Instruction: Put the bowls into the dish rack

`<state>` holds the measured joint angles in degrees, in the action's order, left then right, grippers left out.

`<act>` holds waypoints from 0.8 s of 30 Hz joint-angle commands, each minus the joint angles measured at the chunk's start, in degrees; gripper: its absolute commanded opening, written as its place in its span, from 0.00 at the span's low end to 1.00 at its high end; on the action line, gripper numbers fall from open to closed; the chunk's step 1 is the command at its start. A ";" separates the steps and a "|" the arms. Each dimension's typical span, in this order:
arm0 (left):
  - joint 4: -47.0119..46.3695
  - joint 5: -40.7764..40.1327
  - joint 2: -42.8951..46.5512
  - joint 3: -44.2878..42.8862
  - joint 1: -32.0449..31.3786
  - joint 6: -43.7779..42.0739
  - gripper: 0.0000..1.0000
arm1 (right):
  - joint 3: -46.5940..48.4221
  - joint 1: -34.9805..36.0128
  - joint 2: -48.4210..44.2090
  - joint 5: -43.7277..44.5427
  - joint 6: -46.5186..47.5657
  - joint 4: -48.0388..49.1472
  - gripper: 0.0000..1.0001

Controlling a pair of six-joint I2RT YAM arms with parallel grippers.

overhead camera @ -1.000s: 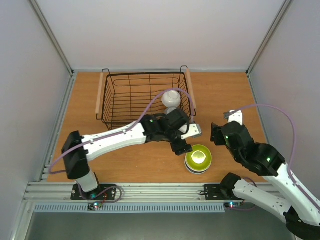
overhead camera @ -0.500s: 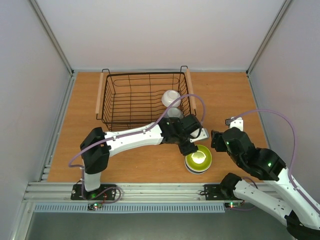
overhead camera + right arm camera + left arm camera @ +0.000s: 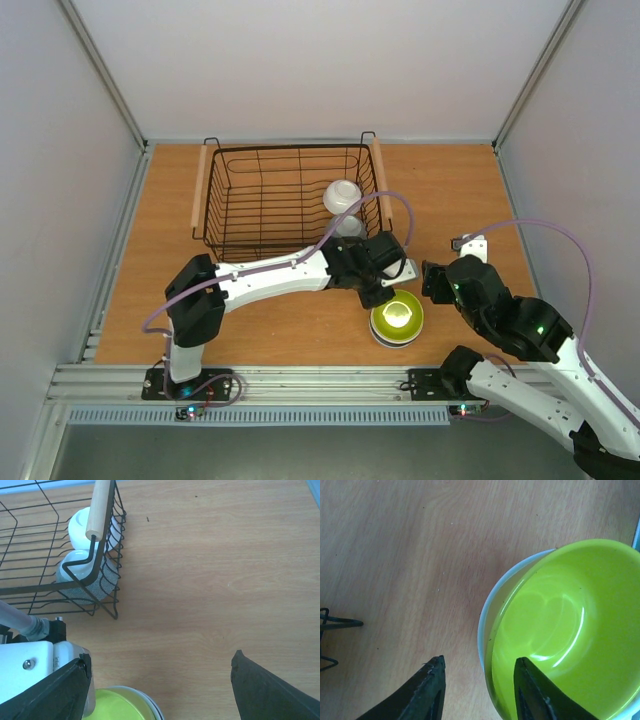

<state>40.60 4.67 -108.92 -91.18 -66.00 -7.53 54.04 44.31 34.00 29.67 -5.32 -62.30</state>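
Note:
The dish rack (image 3: 199, 190) stands at the back of the table with a white bowl (image 3: 342, 195) and a grey speckled bowl (image 3: 347, 226) in its right end. A yellow-green bowl (image 3: 397, 316) sits nested on top of a white-rimmed bowl (image 3: 487, 615) on the table in front of the rack; anything lower in the stack is hidden. My left gripper (image 3: 385, 291) is open, one finger (image 3: 530, 690) inside the yellow-green bowl (image 3: 565, 630) and the other outside, astride the rim. My right gripper (image 3: 436, 280) is open and empty, just right of the stack.
In the right wrist view the rack's wooden handle (image 3: 97, 510) and corner lie upper left, with the white bowl (image 3: 82, 525) and the speckled bowl (image 3: 75, 575) behind the wires. The left arm's white link (image 3: 30, 665) is at lower left. Side walls enclose the table.
My left gripper has moved right and forward from the rack's front corner to the yellow-green bowl's rim. My right gripper has shifted slightly toward the near edge.

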 commanded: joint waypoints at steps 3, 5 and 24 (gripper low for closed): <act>0.18 0.75 -1.46 -1.37 -0.73 -0.75 0.28 | -0.09 -0.13 -0.60 -0.23 -0.68 0.19 0.78; 0.31 0.91 -1.46 -1.38 -0.77 -0.98 0.18 | -0.15 -0.19 -1.08 -0.23 -0.65 0.29 0.78; 7.43 16.01 8.10 -6.41 5.15 -3.71 0.01 | 0.21 -0.19 -4.18 -2.81 1.20 1.94 0.79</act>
<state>45.65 10.81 -106.24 -93.43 -64.12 -10.15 54.04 44.31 30.33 28.14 -4.89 -61.91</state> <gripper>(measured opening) 0.029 0.784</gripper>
